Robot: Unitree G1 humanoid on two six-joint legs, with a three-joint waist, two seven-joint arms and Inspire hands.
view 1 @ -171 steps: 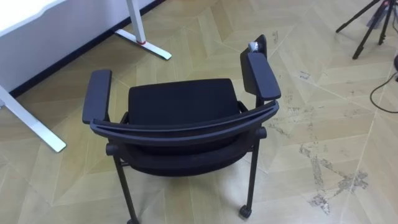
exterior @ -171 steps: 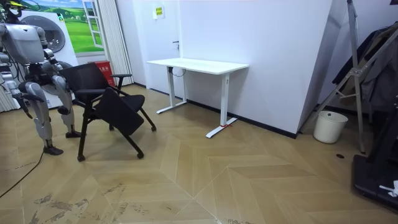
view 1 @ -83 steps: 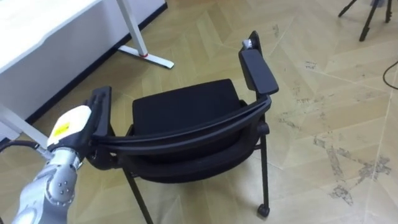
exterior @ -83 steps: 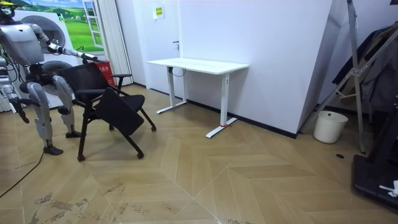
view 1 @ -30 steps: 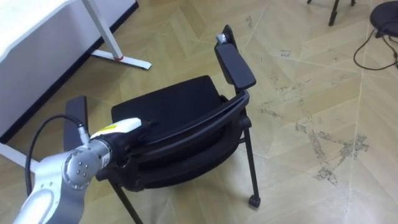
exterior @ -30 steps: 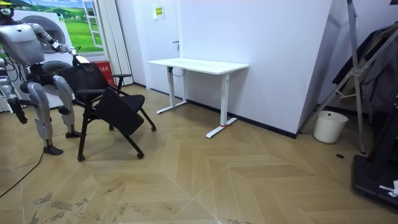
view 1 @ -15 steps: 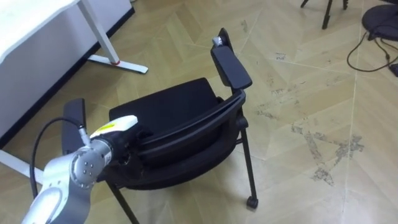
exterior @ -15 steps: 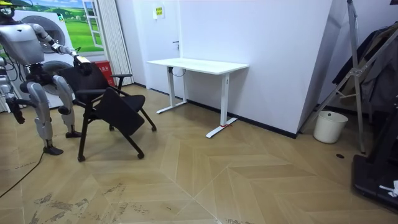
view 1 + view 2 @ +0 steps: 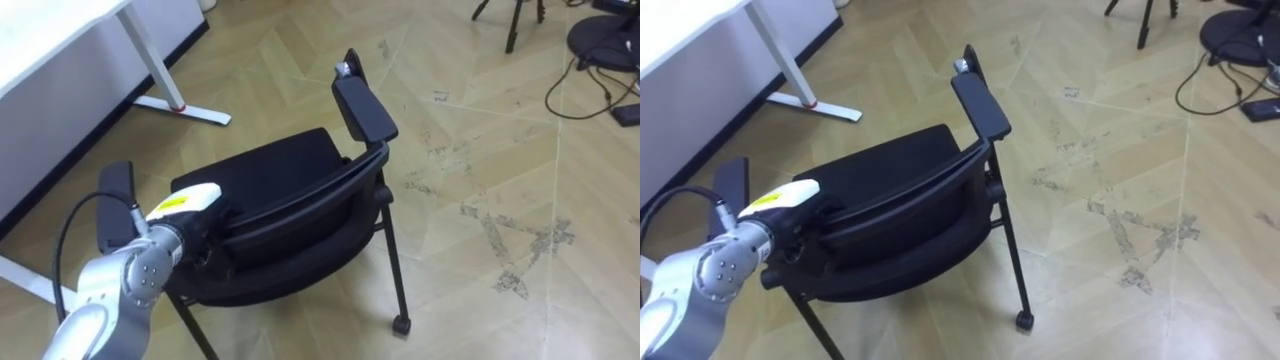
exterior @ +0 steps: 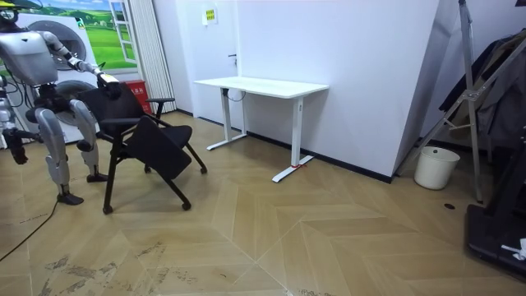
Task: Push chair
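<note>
A black chair (image 9: pixel 260 175) with two padded armrests stands on the wood floor just in front of me, its back toward me. My left hand (image 9: pixel 185 203) lies on the left end of the curved backrest (image 9: pixel 300 205), with its fingers curled over the top rail. In the room view I stand behind the chair (image 10: pixel 131 123) at the far left, left hand (image 10: pixel 105 80) stretched out to the backrest. My right hand (image 10: pixel 16 153) hangs low at my side, away from the chair.
A white desk (image 9: pixel 60 40) on white legs stands to the left beyond the chair, one foot (image 9: pixel 195 110) close to it. A tripod (image 9: pixel 515 15) and dark cables (image 9: pixel 590 60) lie at the far right. Open floor (image 9: pixel 480 160) stretches ahead and right.
My left hand's fingers have folded down over the backrest rail. The whole eye view has drifted a little, so the camera has moved. The right hand has swung slightly further back.
</note>
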